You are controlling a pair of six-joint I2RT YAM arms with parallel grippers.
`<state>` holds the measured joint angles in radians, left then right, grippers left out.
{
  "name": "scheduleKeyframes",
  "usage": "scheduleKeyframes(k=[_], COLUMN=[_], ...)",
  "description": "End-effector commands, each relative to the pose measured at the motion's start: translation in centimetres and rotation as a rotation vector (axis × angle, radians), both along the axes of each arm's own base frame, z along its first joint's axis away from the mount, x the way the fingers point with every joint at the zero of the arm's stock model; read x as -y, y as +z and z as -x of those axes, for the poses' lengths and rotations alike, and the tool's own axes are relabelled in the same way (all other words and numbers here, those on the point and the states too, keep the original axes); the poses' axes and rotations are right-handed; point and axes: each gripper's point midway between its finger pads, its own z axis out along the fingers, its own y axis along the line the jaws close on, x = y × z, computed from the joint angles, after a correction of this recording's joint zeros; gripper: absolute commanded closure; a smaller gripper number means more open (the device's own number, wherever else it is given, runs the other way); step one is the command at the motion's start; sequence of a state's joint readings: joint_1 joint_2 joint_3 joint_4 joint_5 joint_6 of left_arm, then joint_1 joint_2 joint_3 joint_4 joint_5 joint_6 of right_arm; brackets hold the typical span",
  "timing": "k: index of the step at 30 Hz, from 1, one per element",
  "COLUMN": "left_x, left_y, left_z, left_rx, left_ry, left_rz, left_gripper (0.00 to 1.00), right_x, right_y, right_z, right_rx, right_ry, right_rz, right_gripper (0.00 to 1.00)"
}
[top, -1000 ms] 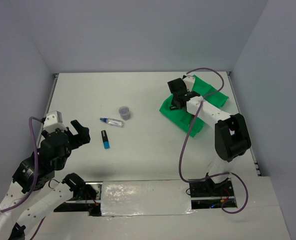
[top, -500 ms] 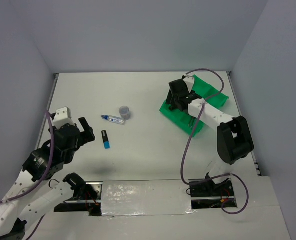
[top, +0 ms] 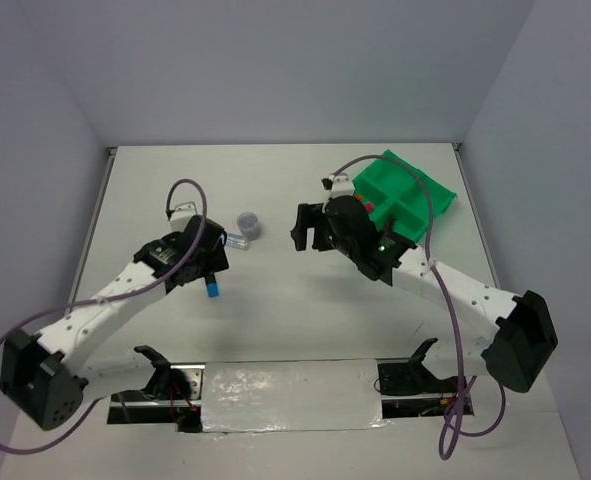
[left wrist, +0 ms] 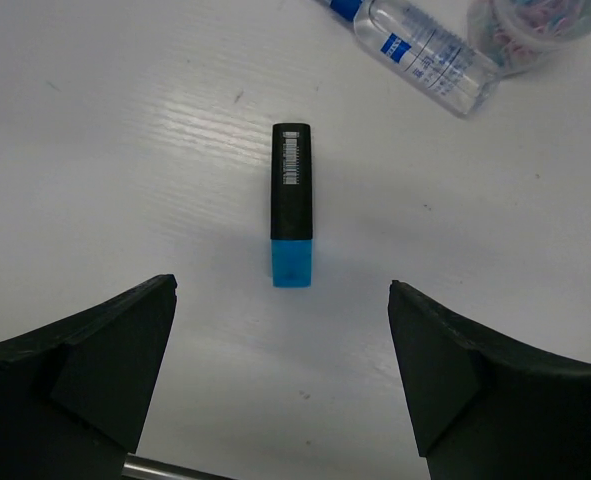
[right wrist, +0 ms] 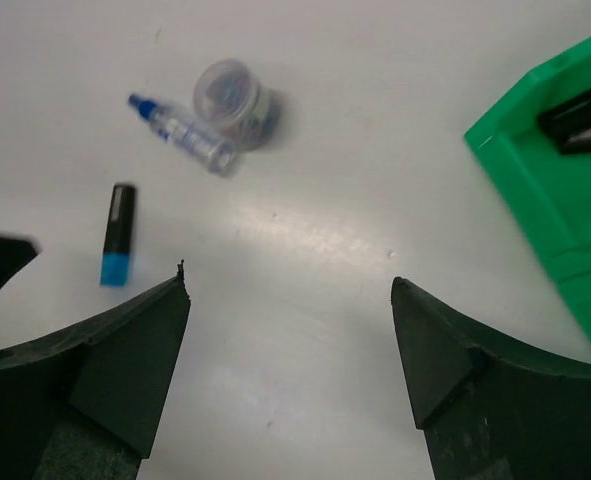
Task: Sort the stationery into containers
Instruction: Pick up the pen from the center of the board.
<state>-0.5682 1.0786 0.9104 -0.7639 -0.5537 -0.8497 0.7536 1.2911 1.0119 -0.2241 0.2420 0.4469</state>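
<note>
Left tool (left wrist: pixel 282 300) open, jaws wide, well above blue-ended highlighter (left wrist: pixel 291 205) lying on surface (left wrist: pixel 125 120). Clear-blue tube (left wrist: pixel 420 55) and grey round tub (right wrist: pixel 230 95) just beyond highlighter. Right tool (right wrist: pixel 290 283) open, right of highlighter; green tray (right wrist: pixel 535 190) farther right.

Markings: none legible.
White barcode sticker (left wrist: pixel 292 158) on the black highlighter (left wrist: pixel 291 205); blue label (left wrist: pixel 393 43) with fine print on the clear tube (left wrist: pixel 420 55), too small to read.

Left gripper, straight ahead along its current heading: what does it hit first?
Most likely the blue-ended highlighter, lying centred ahead of the open left gripper in its wrist view. The clear tube sits beyond, off to the right, out of line. The gripper is still well above the table.
</note>
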Motion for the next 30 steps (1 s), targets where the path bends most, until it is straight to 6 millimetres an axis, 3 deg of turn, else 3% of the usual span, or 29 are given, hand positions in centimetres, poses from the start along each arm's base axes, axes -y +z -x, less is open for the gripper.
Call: scheduleKeyframes(k=[1,6,10,15,20,23,24,27,30], left_x=[1.0,-0.1,-0.1,-0.1,-0.5,-0.9,-1.0,-1.1,-1.2], left_y=[-2.5,-6.4,-8.1,-11.7,-14.1,-14.9,-15.0,-15.0,-14.3], left_z=[-2.5,-4.8,-5.6,-5.5,-5.1,-4.9,-4.9,-4.5,-3.9], left_rx=[-0.035,-0.135,-0.179,-0.269,-0.310,-0.328,-0.328,-0.322,-0.302], left_ry=[0.028,0.072,0.080,0.090,0.135,0.144,0.144,0.152,0.156], left_rz=[0.069,0.051,0.030,0.033,0.037,0.036,0.041,0.056,0.072], left_gripper=[0.01,0.05,0.04,0.07,0.13,0.29,0.46,0.80,1.00], right_x=[-1.7,-1.3,-1.1,-1.7,-2.3,-2.5,-2.5,-3.0,-3.5], right_y=[0.1,-1.1,-1.4,-2.2,-2.4,-1.9,-1.6,-0.8,-0.3], right_z=[3.2,5.7,6.7,7.7,8.6,9.0,9.1,9.7,10.0], right_rx=[0.003,-0.021,-0.028,-0.038,-0.044,-0.035,-0.028,-0.014,0.000], right_ry=[0.146,0.195,0.215,0.255,0.290,0.305,0.308,0.339,0.371], right_rz=[-0.049,-0.043,-0.042,-0.045,-0.028,-0.034,-0.042,-0.073,-0.109], right_gripper=[0.10,0.09,0.08,0.07,0.07,0.07,0.07,0.07,0.06])
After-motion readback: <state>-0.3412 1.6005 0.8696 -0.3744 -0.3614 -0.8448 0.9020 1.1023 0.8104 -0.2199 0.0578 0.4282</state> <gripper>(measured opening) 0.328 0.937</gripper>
